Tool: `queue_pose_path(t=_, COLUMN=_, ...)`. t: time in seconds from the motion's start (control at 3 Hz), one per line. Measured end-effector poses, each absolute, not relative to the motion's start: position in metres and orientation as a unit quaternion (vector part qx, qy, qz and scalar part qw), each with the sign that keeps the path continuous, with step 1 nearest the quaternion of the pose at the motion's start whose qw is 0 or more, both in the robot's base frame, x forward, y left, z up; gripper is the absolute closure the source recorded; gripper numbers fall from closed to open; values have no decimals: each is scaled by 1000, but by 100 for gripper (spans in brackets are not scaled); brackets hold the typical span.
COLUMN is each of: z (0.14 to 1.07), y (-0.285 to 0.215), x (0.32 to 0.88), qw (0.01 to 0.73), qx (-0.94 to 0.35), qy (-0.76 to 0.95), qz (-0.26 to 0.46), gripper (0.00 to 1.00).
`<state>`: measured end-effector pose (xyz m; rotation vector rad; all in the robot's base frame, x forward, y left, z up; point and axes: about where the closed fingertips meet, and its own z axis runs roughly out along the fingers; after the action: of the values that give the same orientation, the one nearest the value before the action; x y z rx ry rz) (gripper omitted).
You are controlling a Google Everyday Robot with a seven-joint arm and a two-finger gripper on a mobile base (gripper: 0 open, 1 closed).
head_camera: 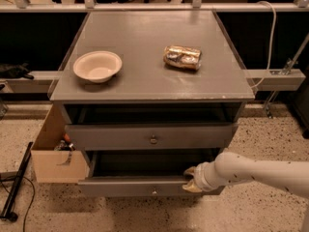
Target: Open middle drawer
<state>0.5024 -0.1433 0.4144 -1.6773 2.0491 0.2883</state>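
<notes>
**Inspector:** Starting at the left, what is crowding the travel path?

**Examiner:** A cardboard box [50,164] is standing just beside the left flank of the cabinet [145,47], close to the left end of the middle drawer [130,186]. I cannot tell whether they are touching.

**Inspector:** And the drawer itself?

**Examiner:** It is lying under the taller upper drawer [111,137], its long axis running left to right. Its front is standing partly out toward the near side, with its small knob [154,191] sitting at centre.

**Inspector:** The gripper?

**Examiner:** The gripper [190,179] is sitting right of the knob, with the jaws appearing to pinch the front's top edge. The arm [260,170] is reaching in from the right. In my judgement the pull is calling for straight near-side travel, and the floor [145,216] there is looking open.
</notes>
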Motion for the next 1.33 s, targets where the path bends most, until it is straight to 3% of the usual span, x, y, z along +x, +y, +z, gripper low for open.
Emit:
queue_pose_path(t=0.33, z=415, y=-143, x=502, qw=237, qx=-612, qy=747, qz=105, gripper=100)
queue_pose_path(t=1.0, z=415, y=-143, x=502, qw=237, qx=-612, qy=747, qz=105, gripper=42)
queue_pose_path(t=1.33, z=415, y=-143, x=502, qw=237, qx=-612, qy=747, qz=105, gripper=19)
